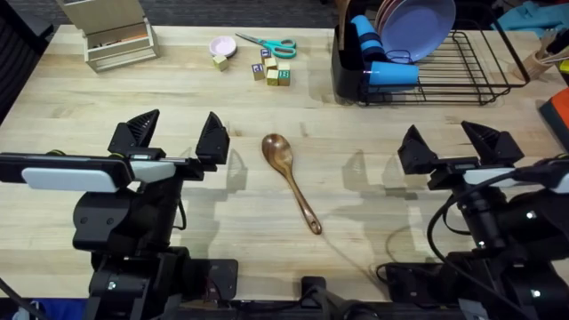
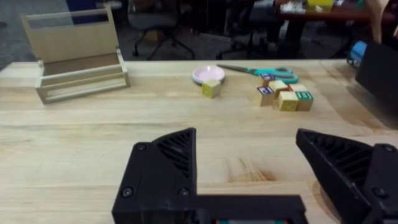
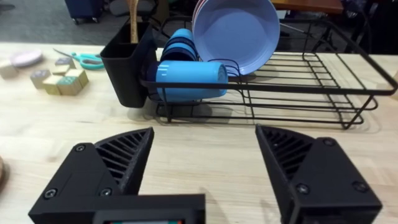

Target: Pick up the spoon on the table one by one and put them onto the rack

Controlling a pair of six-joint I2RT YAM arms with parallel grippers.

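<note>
The spoon (image 1: 289,180) lies flat mid-surface (image 1: 267,98) between my pincers, untouched. Left pincer (image 1: 178,135) and right pincer (image 1: 449,144) both hang spread and empty. The pick hasn't begun; next I must descend over the handle, then carry to the rack (image 1: 462,80).

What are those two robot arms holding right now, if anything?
Nothing. Both the left gripper and the right gripper have open jaws, and the spoon lies untouched on the table between them.
</note>
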